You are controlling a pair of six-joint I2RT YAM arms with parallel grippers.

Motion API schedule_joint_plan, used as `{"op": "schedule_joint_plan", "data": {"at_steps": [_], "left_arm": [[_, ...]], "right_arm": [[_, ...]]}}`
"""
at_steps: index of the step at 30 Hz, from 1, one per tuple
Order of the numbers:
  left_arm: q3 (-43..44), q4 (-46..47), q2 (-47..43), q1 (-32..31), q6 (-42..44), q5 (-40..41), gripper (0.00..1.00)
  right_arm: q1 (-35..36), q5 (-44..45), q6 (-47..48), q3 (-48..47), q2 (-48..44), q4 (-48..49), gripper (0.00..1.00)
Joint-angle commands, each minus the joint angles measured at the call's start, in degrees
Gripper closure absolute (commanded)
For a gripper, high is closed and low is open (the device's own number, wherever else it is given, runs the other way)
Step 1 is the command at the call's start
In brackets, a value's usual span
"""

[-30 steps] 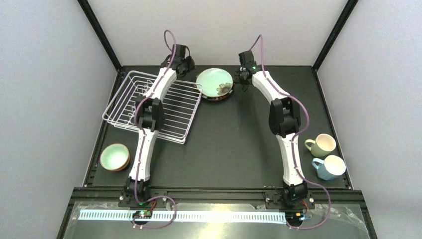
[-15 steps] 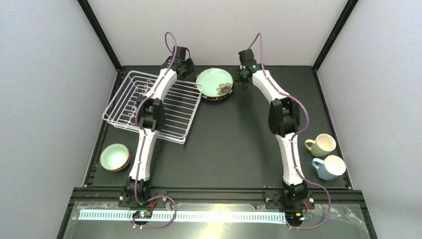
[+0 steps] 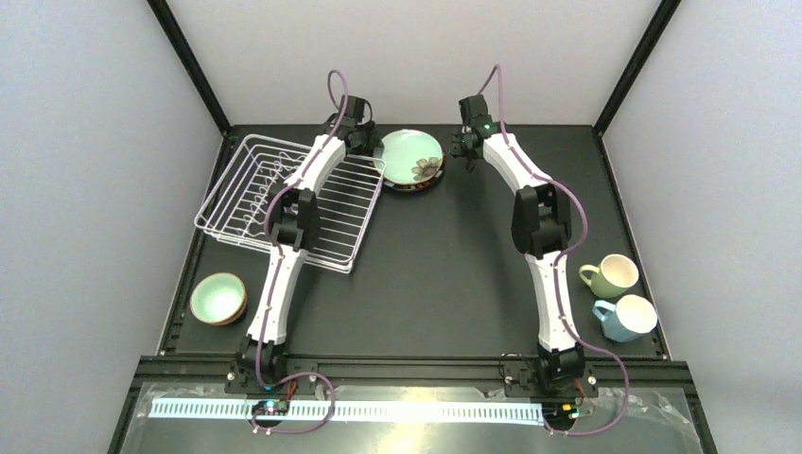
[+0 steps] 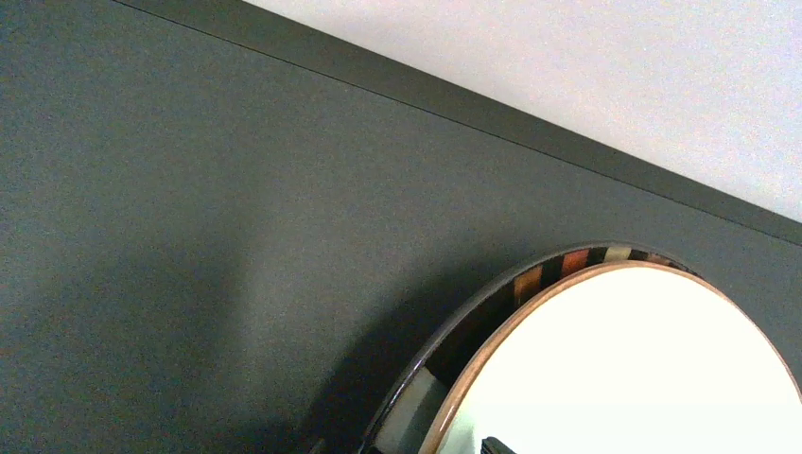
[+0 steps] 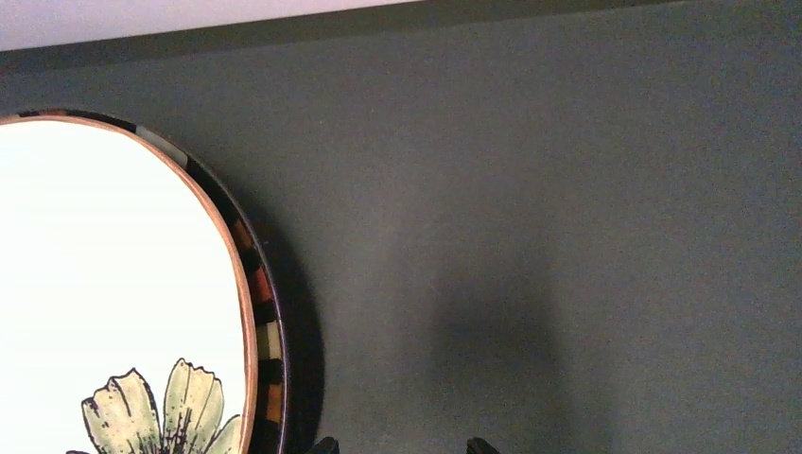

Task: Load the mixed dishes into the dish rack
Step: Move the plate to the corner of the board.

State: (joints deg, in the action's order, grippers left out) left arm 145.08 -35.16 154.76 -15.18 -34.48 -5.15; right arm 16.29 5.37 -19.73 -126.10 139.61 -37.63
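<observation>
The mint-green flowered plate (image 3: 409, 156) with a dark rim lies at the table's far middle, just right of the white wire dish rack (image 3: 246, 151). My left gripper (image 3: 367, 142) is at the plate's left edge. In the left wrist view (image 4: 405, 446) its jaws are open and stand astride the plate's rim (image 4: 444, 355). My right gripper (image 3: 463, 151) is open and empty over bare table beside the plate's right edge, as the right wrist view shows (image 5: 402, 446). The plate (image 5: 113, 284) lies left of it there. No pink plate shows.
A small mint bowl (image 3: 218, 298) sits at the near left. A pale green mug (image 3: 610, 275) and a light blue mug (image 3: 627, 317) stand at the right edge. Black frame posts rise at the far corners.
My left gripper has moved right, from over the rack's far corner to the plate's left edge. My right gripper has shifted slightly away from the plate.
</observation>
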Motion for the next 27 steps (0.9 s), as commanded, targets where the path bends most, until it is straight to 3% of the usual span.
{"op": "schedule_joint_plan", "data": {"at_steps": [1, 27], "left_arm": [[2.32, -2.25, 2.30, -1.22, 0.20, -2.55, 0.07], [2.33, -5.38, 2.13, -6.03, 1.52, -5.20, 0.09]], "right_arm": [[-0.25, 1.22, 0.83, -0.12, 1.29, -1.23, 0.22], [-2.13, 2.52, -0.05, 9.55, -5.83, 2.50, 0.22]]}}
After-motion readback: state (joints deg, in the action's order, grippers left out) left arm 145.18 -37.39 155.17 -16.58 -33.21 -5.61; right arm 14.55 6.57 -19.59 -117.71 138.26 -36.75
